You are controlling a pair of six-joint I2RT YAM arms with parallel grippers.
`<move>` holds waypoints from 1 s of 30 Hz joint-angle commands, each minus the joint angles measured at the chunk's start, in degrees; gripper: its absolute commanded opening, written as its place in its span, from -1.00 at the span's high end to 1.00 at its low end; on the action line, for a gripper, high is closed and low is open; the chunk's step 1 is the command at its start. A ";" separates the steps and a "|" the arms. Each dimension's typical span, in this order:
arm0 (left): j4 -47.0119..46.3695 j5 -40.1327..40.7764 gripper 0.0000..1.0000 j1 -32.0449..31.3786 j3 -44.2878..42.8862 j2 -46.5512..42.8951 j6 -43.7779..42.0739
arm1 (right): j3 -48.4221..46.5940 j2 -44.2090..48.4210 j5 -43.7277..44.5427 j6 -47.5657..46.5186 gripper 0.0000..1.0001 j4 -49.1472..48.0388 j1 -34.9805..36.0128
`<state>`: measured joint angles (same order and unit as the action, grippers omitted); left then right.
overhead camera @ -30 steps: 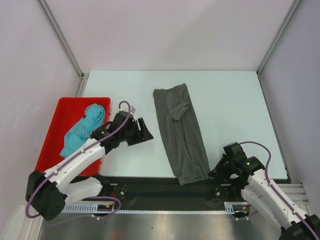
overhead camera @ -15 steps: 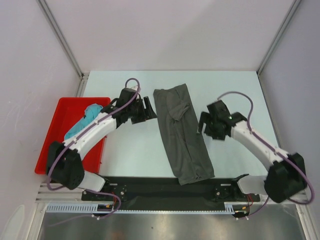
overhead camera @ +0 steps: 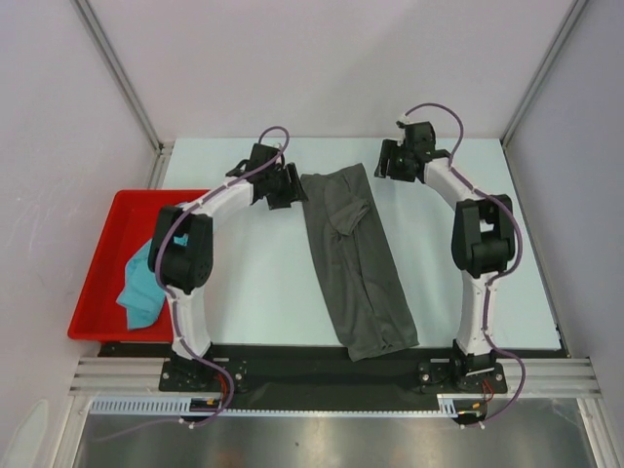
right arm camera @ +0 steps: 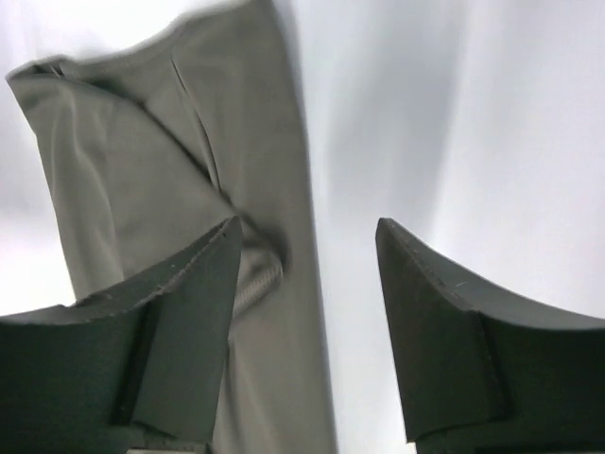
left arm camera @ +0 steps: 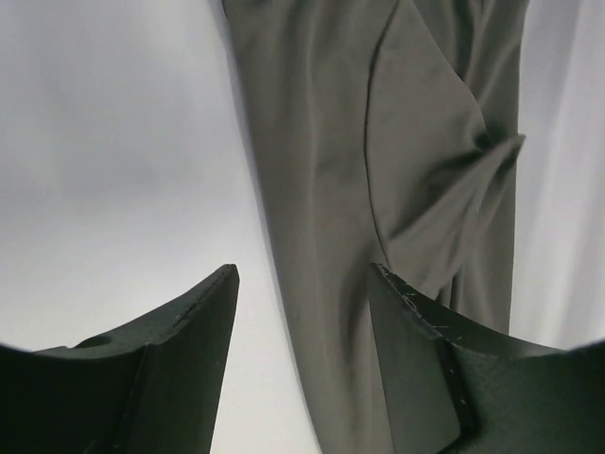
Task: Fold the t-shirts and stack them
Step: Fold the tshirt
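Observation:
The dark grey t-shirt (overhead camera: 353, 258) lies as a long narrow strip down the middle of the table, its far end toward the back wall. My left gripper (overhead camera: 292, 189) hovers at the far left corner of that strip, open; in the left wrist view the grey t-shirt (left arm camera: 378, 161) has its left edge running between my left gripper (left arm camera: 302, 284) fingers. My right gripper (overhead camera: 384, 164) is at the far right corner, also open. In the right wrist view the grey t-shirt (right arm camera: 189, 170) has its edge between my right gripper (right arm camera: 307, 232) fingers. The teal t-shirt (overhead camera: 139, 284) lies crumpled in the tray.
A red plastic tray (overhead camera: 101, 265) sits at the table's left edge. White table surface (overhead camera: 458, 292) lies either side of the grey strip. Enclosure walls and metal posts stand close behind both grippers. A black strip runs along the near edge.
Both arms have swung out to the far end of the grey t-shirt, the right one from the near side. The right gripper went from shut to open on the way.

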<state>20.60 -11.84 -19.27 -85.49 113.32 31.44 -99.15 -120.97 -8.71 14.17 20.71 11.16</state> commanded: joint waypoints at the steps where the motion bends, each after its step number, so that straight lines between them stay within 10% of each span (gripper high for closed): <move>1: -2.67 -2.14 -0.27 1.16 -6.34 3.30 -0.94 | -7.62 -4.88 -4.38 -3.28 -0.23 -3.92 0.53; 22: -3.81 -3.63 0.06 2.92 -21.64 22.82 9.16 | -14.05 -21.14 -12.64 3.49 0.00 -7.44 0.53; 30: -3.73 -8.64 0.90 4.32 -34.88 33.17 13.20 | -17.30 -25.54 -12.03 9.28 0.61 -10.94 0.36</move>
<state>17.28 -18.06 -15.86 -113.80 142.26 42.59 -115.24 -143.61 -21.50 20.25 11.18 11.51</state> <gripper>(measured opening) 0.110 0.215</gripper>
